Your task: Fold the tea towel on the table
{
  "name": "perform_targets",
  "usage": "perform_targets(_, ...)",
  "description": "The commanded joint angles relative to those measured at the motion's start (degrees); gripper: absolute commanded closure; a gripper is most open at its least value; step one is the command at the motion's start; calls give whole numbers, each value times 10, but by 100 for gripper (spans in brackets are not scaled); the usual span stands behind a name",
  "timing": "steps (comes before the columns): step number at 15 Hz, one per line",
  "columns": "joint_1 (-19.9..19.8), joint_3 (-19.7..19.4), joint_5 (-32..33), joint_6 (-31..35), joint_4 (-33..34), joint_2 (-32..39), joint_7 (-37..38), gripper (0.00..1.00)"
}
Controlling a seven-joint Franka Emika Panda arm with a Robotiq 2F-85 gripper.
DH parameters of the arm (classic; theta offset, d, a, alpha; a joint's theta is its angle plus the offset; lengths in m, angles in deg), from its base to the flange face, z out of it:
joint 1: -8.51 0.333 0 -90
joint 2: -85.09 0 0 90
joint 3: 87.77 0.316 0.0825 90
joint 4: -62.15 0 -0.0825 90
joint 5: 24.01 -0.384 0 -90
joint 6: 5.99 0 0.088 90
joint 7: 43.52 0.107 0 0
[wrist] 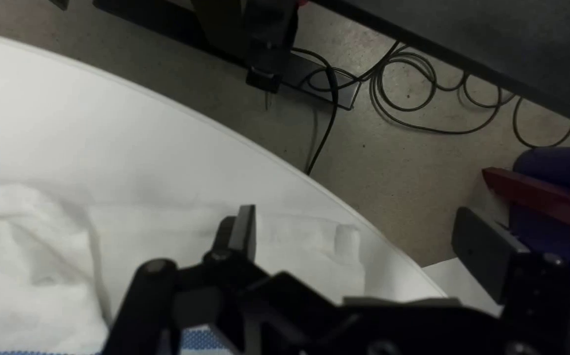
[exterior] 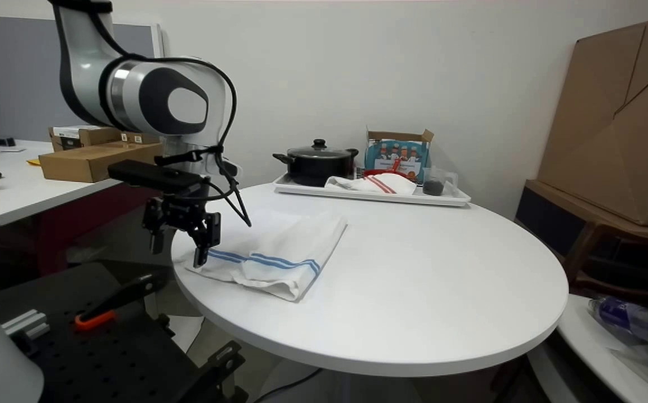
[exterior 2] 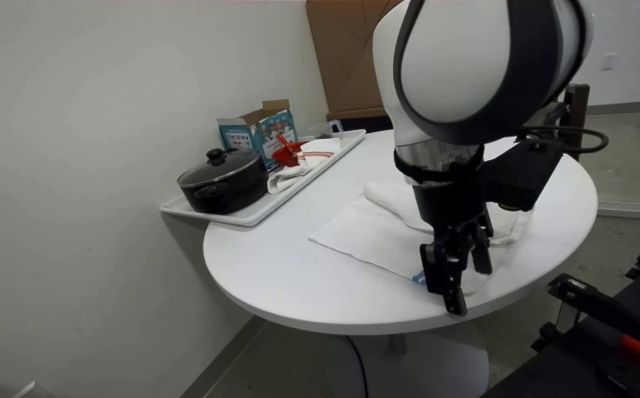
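Round white desk (exterior: 441,291), smooth-topped. Franka Panda arm (exterior 2: 452,66), white with black bands, extended over the desk. Brown cardboard carton (exterior: 609,140), tall, beyond the desk. White rectangular tray (exterior: 368,196), overhanging the desk's edge. Tea towel (exterior: 295,240), white with blue stripes, on the desk close to its rim, partly doubled over and rumpled. Black pot (exterior: 321,165), glass-lidded, on the tray. Blue printed box (exterior: 381,154), flaps open, on the tray beside the pot. Red-striped white cloth (exterior: 352,184), on the tray before the box. Pincer (wrist: 363,241), black, fingers well apart, at the towel's end by the rim; whether a fingertip touches cloth is hard to tell. Clear handled jug (exterior: 436,183), on the tray's end.
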State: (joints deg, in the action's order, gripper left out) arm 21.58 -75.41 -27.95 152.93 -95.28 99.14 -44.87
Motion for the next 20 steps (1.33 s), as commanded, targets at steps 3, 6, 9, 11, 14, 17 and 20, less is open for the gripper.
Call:
perform_targets(3,14,-23,59,37,0,17,44,25)
perform_targets(6,12,-27,69,42,0,18,42,40)
perform_targets(9,8,-27,68,43,1,20,37,64)
perform_targets(11,4,-26,66,43,1,21,33,79)
perform_targets(14,1,-27,64,42,2,19,31,98)
perform_targets(17,-31,-11,30,32,8,8,6,97)
perform_targets(20,-111,20,-61,18,20,-20,-56,97)
